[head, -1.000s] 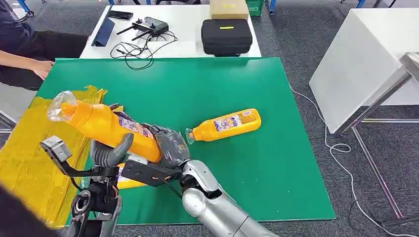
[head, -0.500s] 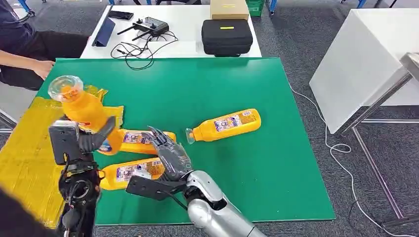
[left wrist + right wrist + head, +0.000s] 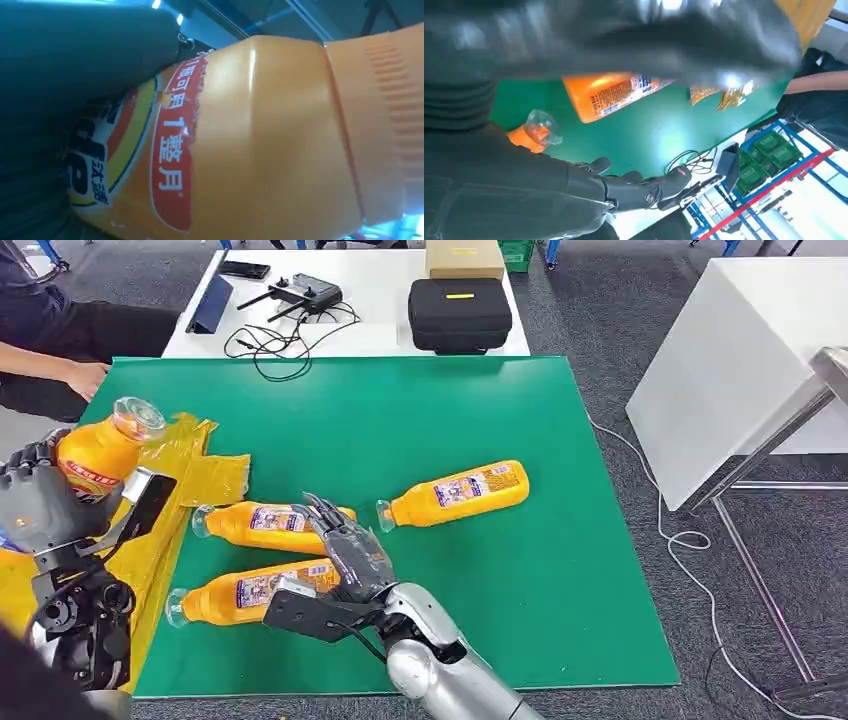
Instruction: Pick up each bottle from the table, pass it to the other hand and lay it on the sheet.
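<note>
Bottle (image 3: 98, 453) swung left, left robot hand (image 3: 38, 505) gripping | right robot hand (image 3: 345, 545) empty, spread

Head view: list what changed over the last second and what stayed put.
The right robot hand let go of the bottle. The left robot hand now holds it alone and has carried it left, over the yellow sheet. The three bottles lying on the green table did not move.

Even, bright overhead light gives soft shadows in the head view. Both wrist views are blurred up close, with white glare at one edge of the right wrist view.
</note>
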Motion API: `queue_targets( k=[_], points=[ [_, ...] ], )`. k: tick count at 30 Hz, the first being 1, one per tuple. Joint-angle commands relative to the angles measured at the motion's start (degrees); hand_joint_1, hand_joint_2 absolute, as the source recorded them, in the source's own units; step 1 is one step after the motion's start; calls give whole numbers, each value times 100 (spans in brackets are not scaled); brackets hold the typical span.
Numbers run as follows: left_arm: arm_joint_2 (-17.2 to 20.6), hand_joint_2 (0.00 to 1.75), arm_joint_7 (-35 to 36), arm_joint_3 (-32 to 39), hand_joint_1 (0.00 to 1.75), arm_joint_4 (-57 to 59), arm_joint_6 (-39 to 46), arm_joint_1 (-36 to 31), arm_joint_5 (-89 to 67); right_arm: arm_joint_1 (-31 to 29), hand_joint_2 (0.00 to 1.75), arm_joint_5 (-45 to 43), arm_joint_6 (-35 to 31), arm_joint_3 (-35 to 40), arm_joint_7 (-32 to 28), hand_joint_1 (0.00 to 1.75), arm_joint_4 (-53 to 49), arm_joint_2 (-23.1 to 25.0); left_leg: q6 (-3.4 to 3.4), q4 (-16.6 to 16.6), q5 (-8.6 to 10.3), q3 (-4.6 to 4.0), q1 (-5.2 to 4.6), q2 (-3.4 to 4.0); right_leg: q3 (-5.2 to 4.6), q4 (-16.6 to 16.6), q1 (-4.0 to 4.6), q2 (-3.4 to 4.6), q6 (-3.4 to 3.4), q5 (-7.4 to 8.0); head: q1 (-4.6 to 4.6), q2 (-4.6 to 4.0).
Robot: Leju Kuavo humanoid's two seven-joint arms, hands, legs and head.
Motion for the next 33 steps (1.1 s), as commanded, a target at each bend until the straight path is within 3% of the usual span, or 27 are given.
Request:
queue_targets(
  k=[1,9,14,18,20,24,25,26,33],
  points=[
    [124,175,169,350,175,1017,-2,-315,-269,-189,0,-141,27,-33,-40,0,84,-240,0,-9,-2,23,0,-10,27,-8,1,-19,2,-6,2,0],
    [424,175,804,-996,175,1578,-2,-116,-628,-330,0,-402,17,149,-215,0,354,-352,0,-11,-2,22,-2,-13,26,-8,-2,-21,2,-8,0,0],
    [587,175,1119,-1606,175,2493,-2,-380,-317,-356,0,-469,101,226,-279,0,383,-393,1,-8,0,12,-3,-11,17,-5,-3,-17,2,-4,0,0],
    [635,175,1142,-1702,175,2809,-2,-475,-100,-311,0,-443,121,209,-279,0,341,-405,0,-7,-2,18,-1,-15,23,-5,0,-24,1,-8,0,0],
    [715,175,1257,-1569,175,3739,-2,-822,-151,-309,0,-468,175,290,-274,0,309,-443,-1,-6,-3,16,1,-10,20,-6,1,-18,0,-6,0,0],
    [744,175,1332,-1535,175,3861,-52,-852,-134,-322,0,-471,196,303,-271,0,314,-442,-1,-3,-4,12,3,-7,17,-4,3,-14,0,-5,0,0],
    [761,175,1454,-1500,68,3943,-135,-876,-122,-326,0,-468,206,312,-242,0,318,-438,-1,-5,-7,24,3,-10,29,-4,3,-20,1,-10,-2,0],
    [797,175,1617,-1475,0,3996,-333,-881,-128,-320,0,-465,223,323,-212,0,299,-434,0,-3,-4,12,3,-3,14,-4,3,-11,1,-5,0,0],
    [876,175,1637,-1371,0,3976,-511,-834,-33,-297,0,-444,243,341,-164,0,242,-417,0,-3,-3,10,2,-6,13,-3,2,-14,1,-5,0,0]
  ],
)
